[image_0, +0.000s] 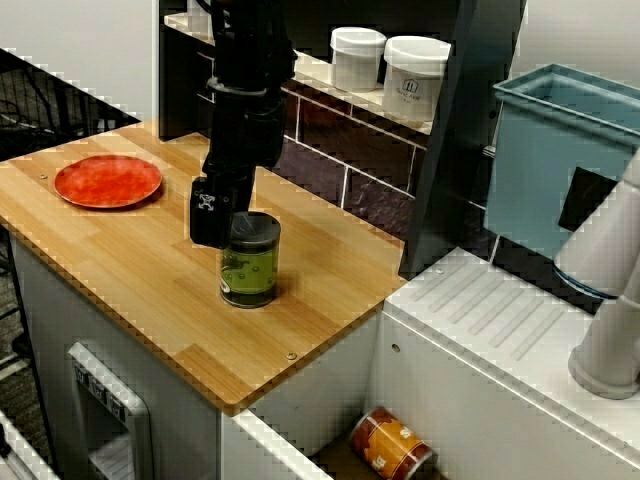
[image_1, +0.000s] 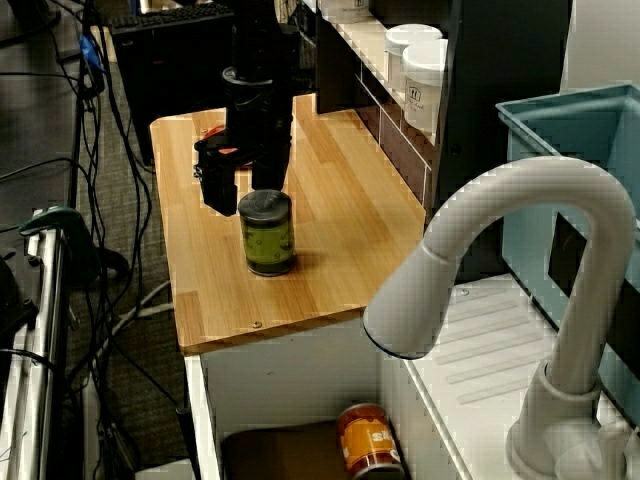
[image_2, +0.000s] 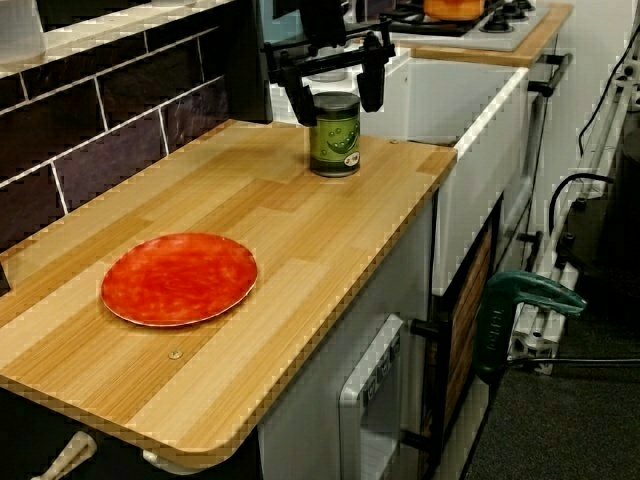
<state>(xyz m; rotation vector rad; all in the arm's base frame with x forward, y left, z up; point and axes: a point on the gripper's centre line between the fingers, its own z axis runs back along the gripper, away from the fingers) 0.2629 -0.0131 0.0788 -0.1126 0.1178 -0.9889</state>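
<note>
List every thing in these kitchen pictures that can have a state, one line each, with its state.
Black robot gripper: open, fingers astride the can's top.
Green cylindrical metal can: upright on the wooden counter, not gripped.
Round red plate: flat on the counter, empty.
Two white plastic jars: upright, lids on.
Orange cylindrical can: lying on its side.
</note>
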